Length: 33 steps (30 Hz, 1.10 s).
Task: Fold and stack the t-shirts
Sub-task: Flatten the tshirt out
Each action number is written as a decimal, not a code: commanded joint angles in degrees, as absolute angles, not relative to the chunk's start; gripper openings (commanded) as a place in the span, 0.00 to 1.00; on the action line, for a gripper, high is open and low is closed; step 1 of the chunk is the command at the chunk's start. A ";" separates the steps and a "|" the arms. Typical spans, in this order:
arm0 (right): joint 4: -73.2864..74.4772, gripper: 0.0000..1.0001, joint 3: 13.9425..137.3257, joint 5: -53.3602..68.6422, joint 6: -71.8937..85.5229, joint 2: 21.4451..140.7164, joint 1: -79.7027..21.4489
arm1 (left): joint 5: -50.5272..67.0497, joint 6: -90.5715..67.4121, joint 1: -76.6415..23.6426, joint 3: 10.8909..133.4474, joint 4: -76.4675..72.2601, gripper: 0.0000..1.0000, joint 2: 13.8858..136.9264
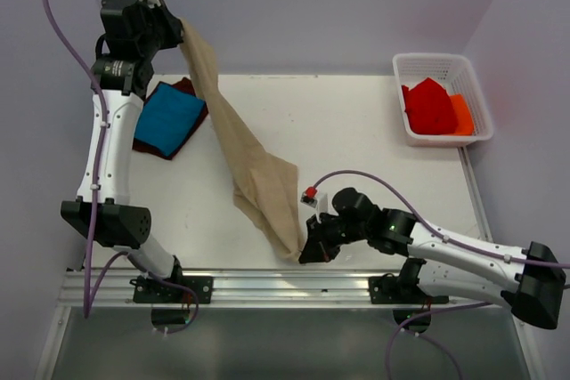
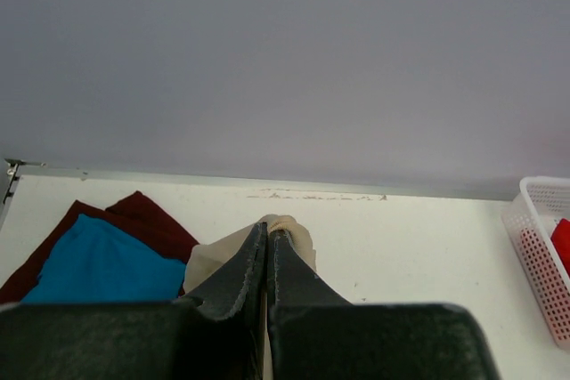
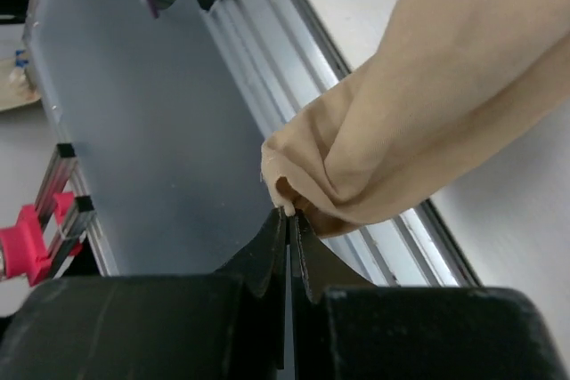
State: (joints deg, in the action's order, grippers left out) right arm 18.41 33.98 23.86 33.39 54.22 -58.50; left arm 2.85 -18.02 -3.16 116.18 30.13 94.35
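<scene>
**Tan shirt** (image 1: 258,175): off the table (image 1: 374,122), held as a twisted, sagging band. It runs from above the table's far-left corner down to the middle of its near edge.

**Left gripper** (image 1: 178,35): jaws clamped tight on the shirt's upper end, raised high over the table's far-left corner.

**Right gripper** (image 3: 289,213): jaws pinched together on a bunched corner of the shirt, low at the table's near edge.

**Blue shirt** (image 1: 169,117): folded, lying on the folded maroon shirt (image 1: 189,86) at the table's far left.

**Step in hand, as judged:** two shirts stacked; the third is being spread out for folding.

**Next move calls for:**
- taking the twist out of the cloth;
- lowering it flat onto the table's bare middle, the left grip holding while the right lets go at once to take a new hold;
- folding it, then placing it on the blue shirt.
</scene>
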 commanded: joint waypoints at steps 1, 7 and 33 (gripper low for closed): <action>9.77 0.00 33.49 32.94 32.26 56.59 -59.50 | 4.48 -18.98 -4.65 115.67 25.93 0.00 90.62; 4.57 0.45 35.41 35.95 32.08 64.59 -61.26 | 2.73 -18.11 -7.82 114.61 26.10 0.00 88.42; 16.35 0.51 63.10 -5.81 26.64 92.00 -41.31 | -1.50 -16.08 -11.78 100.37 25.93 0.00 72.16</action>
